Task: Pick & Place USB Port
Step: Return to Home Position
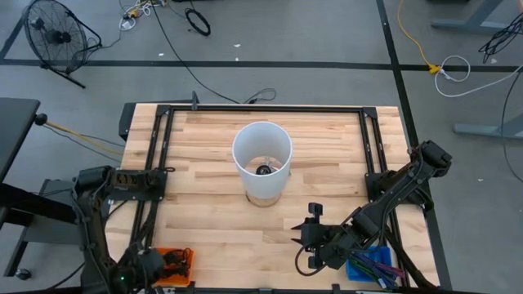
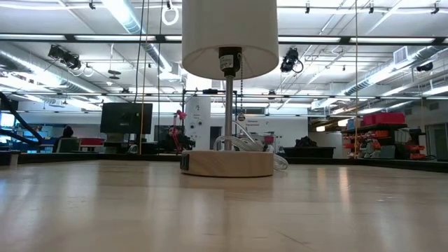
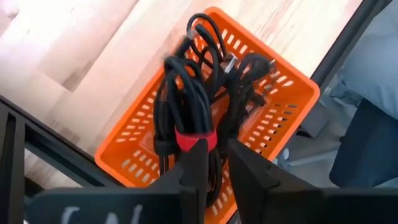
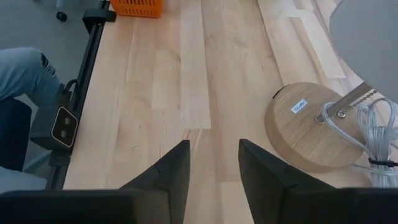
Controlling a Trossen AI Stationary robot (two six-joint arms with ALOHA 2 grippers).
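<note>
While coiled black charger cables [image 3: 186,106] lie lengthwise in orange slotted plastic bin [image 3: 297,93], red-tied end nearest left gripper [image 3: 216,152], its fingers hover parted, empty. Right gripper [image 4: 214,146] parted, empty, over pale plank table [image 4: 186,74] near white-shaded lamp [image 1: 261,151]; workshop beyond.

From my feed I see the lamp [image 2: 229,105] standing upright at mid-tabletop [image 2: 224,210], its white shade [image 2: 229,38] cut off by the frame's upper edge. The metal pole rises from a round wooden base [image 2: 227,163] with a small dark patch [image 2: 185,162] on its left side. A clear cord [image 2: 241,143] loops just behind the base. A dark monitor [image 2: 126,117] sits far back, left.
</note>
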